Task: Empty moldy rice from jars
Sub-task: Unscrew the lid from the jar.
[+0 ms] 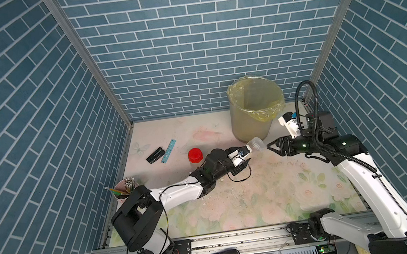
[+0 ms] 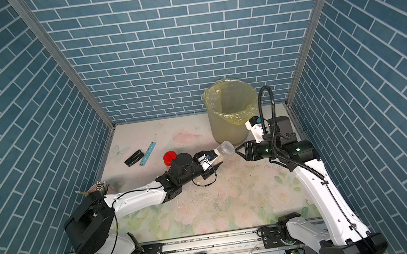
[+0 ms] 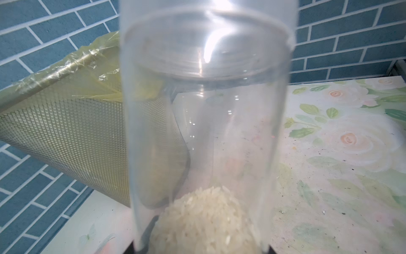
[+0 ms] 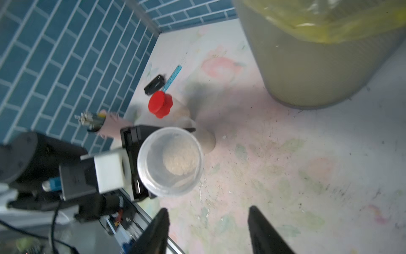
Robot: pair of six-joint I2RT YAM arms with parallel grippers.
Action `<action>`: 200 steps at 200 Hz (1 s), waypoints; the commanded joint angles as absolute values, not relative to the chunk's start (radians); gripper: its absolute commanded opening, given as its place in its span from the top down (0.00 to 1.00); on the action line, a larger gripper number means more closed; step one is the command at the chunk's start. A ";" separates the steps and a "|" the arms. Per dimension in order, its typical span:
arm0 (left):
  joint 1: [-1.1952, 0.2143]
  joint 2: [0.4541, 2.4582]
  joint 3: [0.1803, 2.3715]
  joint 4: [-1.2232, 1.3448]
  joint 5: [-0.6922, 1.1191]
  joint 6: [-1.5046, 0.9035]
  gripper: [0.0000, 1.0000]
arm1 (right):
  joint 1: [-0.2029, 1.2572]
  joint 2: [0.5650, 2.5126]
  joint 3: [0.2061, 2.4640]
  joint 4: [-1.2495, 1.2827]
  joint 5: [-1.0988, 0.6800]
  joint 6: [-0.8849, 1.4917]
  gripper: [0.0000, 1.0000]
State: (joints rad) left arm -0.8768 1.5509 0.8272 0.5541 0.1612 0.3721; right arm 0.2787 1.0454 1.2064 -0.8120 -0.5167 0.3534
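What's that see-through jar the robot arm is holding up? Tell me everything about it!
The jar is small, round and clear, like plastic, with a clear lid on. The left gripper is shut on its bottom end, holding it off the table, tipped nearly sideways, beside the bin. A pale clump of rice sits at its bottom.

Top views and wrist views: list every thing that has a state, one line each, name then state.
left gripper, shut on the clear jar.
clear jar, clear lid on, held off the table, tilted.
moldy rice, clumped at the jar's bottom, not poured out.
right gripper, open, empty.
red-capped jar, upright on the table, capped.
bin, upright, yellow bag in it, top open.
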 commanded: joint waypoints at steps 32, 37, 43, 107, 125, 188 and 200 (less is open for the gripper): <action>-0.896 1.540 0.824 0.597 0.110 0.403 0.71 | 0.428 1.096 1.320 -0.964 -0.284 0.837 0.33; -0.897 1.541 0.824 0.599 0.103 0.406 0.71 | 0.430 1.103 1.327 -0.957 -0.293 0.857 0.33; -0.898 1.540 0.823 0.600 0.100 0.409 0.71 | 0.433 1.117 1.341 -0.956 -0.303 0.873 0.32; -0.909 1.532 0.813 0.593 0.049 0.446 0.71 | 0.449 1.232 1.401 -0.946 -0.370 0.902 0.21; -0.910 1.535 0.813 0.601 0.046 0.447 0.72 | 0.454 1.252 1.409 -0.929 -0.386 0.902 0.21; -0.911 1.546 0.812 0.608 0.045 0.449 0.72 | 0.478 1.295 1.423 -0.873 -0.436 0.903 0.21; -0.911 1.543 0.810 0.608 0.042 0.450 0.72 | 0.483 1.301 1.431 -0.884 -0.433 0.891 0.21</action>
